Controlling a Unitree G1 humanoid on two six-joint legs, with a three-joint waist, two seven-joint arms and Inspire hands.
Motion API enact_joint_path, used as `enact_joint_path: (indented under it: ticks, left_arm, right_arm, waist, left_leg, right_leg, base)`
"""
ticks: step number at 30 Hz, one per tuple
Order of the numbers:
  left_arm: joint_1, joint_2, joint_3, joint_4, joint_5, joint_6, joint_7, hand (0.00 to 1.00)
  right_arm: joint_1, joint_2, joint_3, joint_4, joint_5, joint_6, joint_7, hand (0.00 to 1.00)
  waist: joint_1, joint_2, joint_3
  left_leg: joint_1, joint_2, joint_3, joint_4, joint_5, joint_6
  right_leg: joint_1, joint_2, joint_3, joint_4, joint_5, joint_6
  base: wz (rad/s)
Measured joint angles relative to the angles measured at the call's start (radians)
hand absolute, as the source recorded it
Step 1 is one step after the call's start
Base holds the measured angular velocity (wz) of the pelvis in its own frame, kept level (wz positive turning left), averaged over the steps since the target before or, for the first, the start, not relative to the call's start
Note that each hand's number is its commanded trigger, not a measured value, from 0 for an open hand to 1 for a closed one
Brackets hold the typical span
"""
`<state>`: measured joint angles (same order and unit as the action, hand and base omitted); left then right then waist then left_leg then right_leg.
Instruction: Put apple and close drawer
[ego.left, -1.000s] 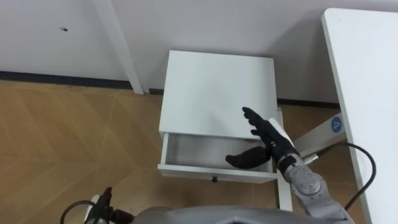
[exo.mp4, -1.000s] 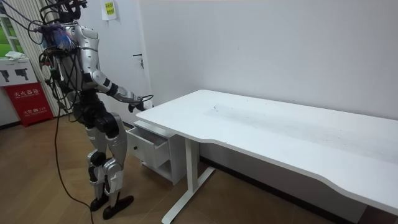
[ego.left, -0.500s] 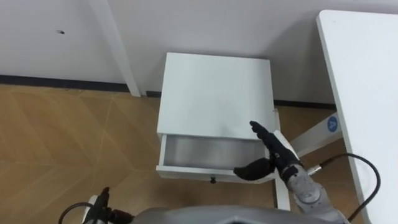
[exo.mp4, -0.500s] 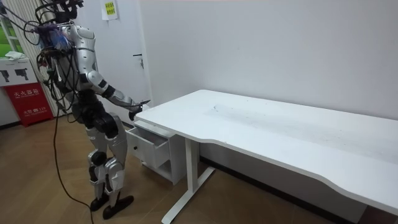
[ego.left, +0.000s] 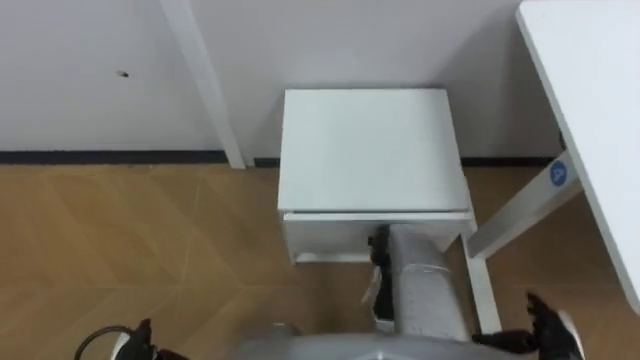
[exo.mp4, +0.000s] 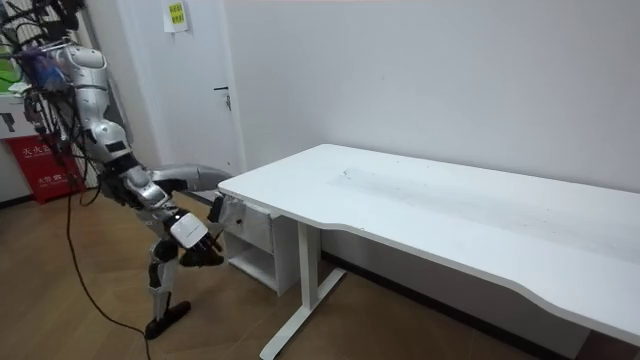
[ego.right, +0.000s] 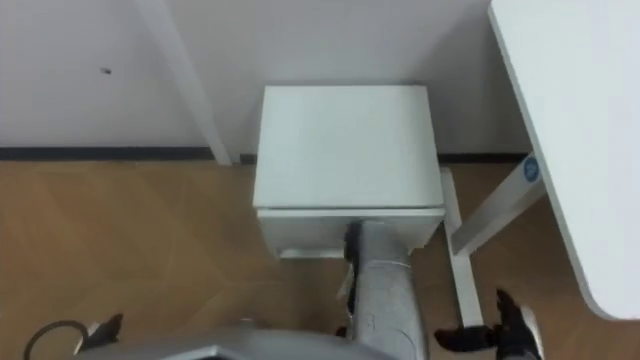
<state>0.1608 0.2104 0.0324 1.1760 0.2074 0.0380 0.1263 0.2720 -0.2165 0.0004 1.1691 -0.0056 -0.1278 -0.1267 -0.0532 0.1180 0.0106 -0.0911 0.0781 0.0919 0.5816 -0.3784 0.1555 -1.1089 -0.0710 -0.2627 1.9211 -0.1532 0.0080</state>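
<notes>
Currently, right hand: fingers spread, holding nothing, low by the desk leg.
Stance: on one leg, the other raised against the drawer.
Drawer: nearly shut, front just proud of the cabinet.
Desk: right of the cabinet.

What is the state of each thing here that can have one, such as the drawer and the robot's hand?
drawer: almost shut, a narrow strip still out; the robot's raised leg is at its front.
right hand: open, holding nothing, low beside the desk leg.
cabinet: upright against the wall.
</notes>
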Motion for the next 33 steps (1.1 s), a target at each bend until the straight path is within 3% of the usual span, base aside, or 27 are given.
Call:
enact_joint_path:
  ticks: [1, 2, 6, 10, 12, 16, 17, 21, 23, 24, 25, 26, 28, 29, 30, 33]
  left_arm:
    - [0.000, -0.004, -0.002, 0.004, 0.005, 0.014, 0.001, 0.00]
    - [0.000, -0.019, -0.001, 0.006, 0.014, 0.028, 0.002, 0.00]
    - [0.010, -0.037, -0.006, 0.007, 0.020, 0.048, 0.002, 0.00]
    - [0.021, -0.033, 0.002, 0.013, 0.023, 0.057, 0.002, 0.00]
    - [0.029, -0.032, 0.006, 0.013, 0.021, 0.057, 0.001, 0.00]
    - [0.040, -0.033, 0.006, 0.000, 0.021, 0.044, 0.002, 0.00]
    - [0.040, -0.033, 0.006, -0.002, 0.020, 0.041, 0.002, 0.00]
    - [0.048, -0.030, 0.005, -0.006, 0.021, 0.030, 0.024, 0.00]
    - [0.063, -0.036, 0.006, -0.018, 0.020, 0.025, 0.039, 0.00]
    - [0.066, -0.035, 0.006, -0.020, 0.021, 0.025, 0.044, 0.00]
    - [0.072, -0.035, 0.009, -0.032, 0.021, 0.025, 0.051, 0.00]
    - [0.082, -0.038, 0.023, -0.048, 0.024, 0.021, 0.056, 0.00]
    - [0.070, -0.038, 0.067, -0.052, 0.025, 0.016, 0.063, 0.00]
    - [0.062, -0.037, 0.089, -0.042, 0.020, 0.011, 0.071, 0.00]
    - [0.060, -0.036, 0.092, -0.035, 0.020, 0.007, 0.078, 0.00]
    - [0.046, -0.043, 0.088, -0.028, 0.019, 0.002, 0.088, 0.00]
  right_arm:
    - [0.003, 0.009, 0.023, 0.018, 0.010, 0.000, -0.001, 0.00]
    - [0.002, 0.009, 0.027, 0.033, 0.013, 0.000, -0.002, 0.00]
    - [0.005, 0.011, 0.026, 0.040, 0.046, -0.002, -0.008, 0.00]
    - [0.003, 0.009, 0.028, 0.035, 0.046, -0.001, -0.013, 0.00]
    - [0.006, 0.009, 0.027, 0.034, 0.045, 0.005, -0.011, 0.00]
    - [0.003, 0.010, 0.019, 0.039, 0.043, 0.023, 0.000, 0.00]
    - [0.003, 0.011, 0.016, 0.040, 0.042, 0.035, 0.000, 0.00]
    - [0.003, 0.014, 0.016, 0.050, 0.050, 0.061, 0.012, 0.00]
    - [-0.002, 0.021, -0.009, 0.052, 0.042, 0.067, 0.009, 0.00]
    - [-0.006, 0.024, -0.016, 0.053, 0.040, 0.069, 0.009, 0.00]
    - [-0.019, 0.027, -0.028, 0.055, 0.036, 0.074, 0.005, 0.00]
    - [-0.030, 0.027, -0.042, 0.058, 0.030, 0.074, -0.003, 0.00]
    - [-0.068, 0.029, -0.076, 0.064, 0.011, 0.075, -0.008, 0.00]
    - [-0.098, 0.029, -0.090, 0.071, 0.022, 0.073, -0.011, 0.00]
    - [-0.109, 0.029, -0.094, 0.071, 0.033, 0.072, -0.015, 0.00]
    - [-0.143, 0.034, -0.090, 0.074, 0.105, 0.052, -0.021, 0.00]
  waist:
    - [-0.007, -0.008, 0.0033]
    - [-0.018, -0.016, 0.0030]
    - [-0.030, -0.019, 0.0015]
    - [-0.023, -0.023, 0.0010]
    - [-0.024, -0.041, 0.0010]
    - [-0.027, -0.057, 0.0020]
    - [-0.027, -0.057, 0.0026]
    - [-0.023, -0.083, 0.0017]
    - [-0.020, -0.095, 0.0016]
    - [-0.019, -0.102, -0.0005]
    - [-0.014, -0.116, -0.0018]
    - [0.007, -0.130, -0.0056]
    - [0.033, -0.142, -0.0071]
    - [0.037, -0.155, 0.0005]
    - [0.036, -0.155, 0.0015]
    - [0.039, -0.168, -0.0080]
  left_leg:
    - [0.008, -0.003, -0.004, 0.006, -0.004, -0.005]
    - [0.000, -0.006, -0.006, 0.038, -0.021, 0.014]
    - [-0.008, -0.004, -0.015, 0.077, -0.036, 0.027]
    - [-0.027, -0.016, -0.019, 0.078, -0.027, 0.029]
    - [-0.036, -0.048, -0.012, 0.079, -0.026, 0.037]
    - [-0.040, -0.092, -0.012, 0.059, -0.022, 0.046]
    - [-0.044, -0.097, -0.011, 0.054, -0.022, 0.048]
    - [-0.012, -0.137, -0.011, -0.002, -0.018, 0.049]
    - [0.016, -0.149, -0.010, -0.059, -0.007, 0.040]
    - [0.024, -0.154, -0.009, -0.079, 0.000, 0.036]
    - [0.041, -0.160, -0.002, -0.130, 0.020, 0.030]
    - [0.052, -0.159, 0.011, -0.173, 0.037, 0.021]
    - [0.061, -0.156, 0.034, -0.217, 0.059, 0.004]
    - [0.067, -0.156, 0.038, -0.237, 0.068, -0.002]
    - [0.067, -0.153, 0.038, -0.244, 0.068, -0.002]
    - [0.075, -0.137, 0.036, -0.262, 0.074, -0.014]
  right_leg:
    - [-0.048, -0.010, 0.016, 0.020, -0.010, 0.011]
    - [-0.075, -0.034, 0.034, 0.033, -0.019, 0.022]
    - [-0.034, -0.031, 0.093, 0.023, -0.017, 0.018]
    - [0.148, -0.043, 0.117, -0.067, -0.013, 0.024]
    - [0.284, -0.080, 0.124, -0.133, -0.012, 0.025]
    - [0.472, -0.096, 0.129, -0.287, -0.007, 0.036]
    - [0.525, -0.093, 0.122, -0.373, 0.000, 0.047]
    - [0.730, -0.085, 0.123, -0.771, -0.001, 0.053]
    - [0.874, -0.043, 0.128, -1.082, -0.045, 0.067]
    - [0.900, -0.034, 0.129, -1.148, -0.053, 0.066]
    - [0.949, -0.024, 0.132, -1.270, -0.086, 0.049]
    - [0.991, -0.007, 0.147, -1.374, -0.092, 0.045]
    - [1.030, 0.007, 0.157, -1.491, -0.092, 0.045]
    - [1.058, 0.013, 0.155, -1.554, -0.091, 0.043]
    - [1.068, 0.018, 0.154, -1.582, -0.089, 0.043]
    - [1.119, 0.041, 0.145, -1.687, -0.063, 0.035]
  base:
    - [0.00]
    - [0.05]
    - [0.14]
    - [0.03]
    - [0.04]
    - [0.02]
    - [0.03]
    - [0.04]
    - [-0.03]
    - [-0.13]
    - [-0.31]
    - [-0.38]
    - [-0.47]
    - [-0.36]
    - [-0.19]
    - [0.06]
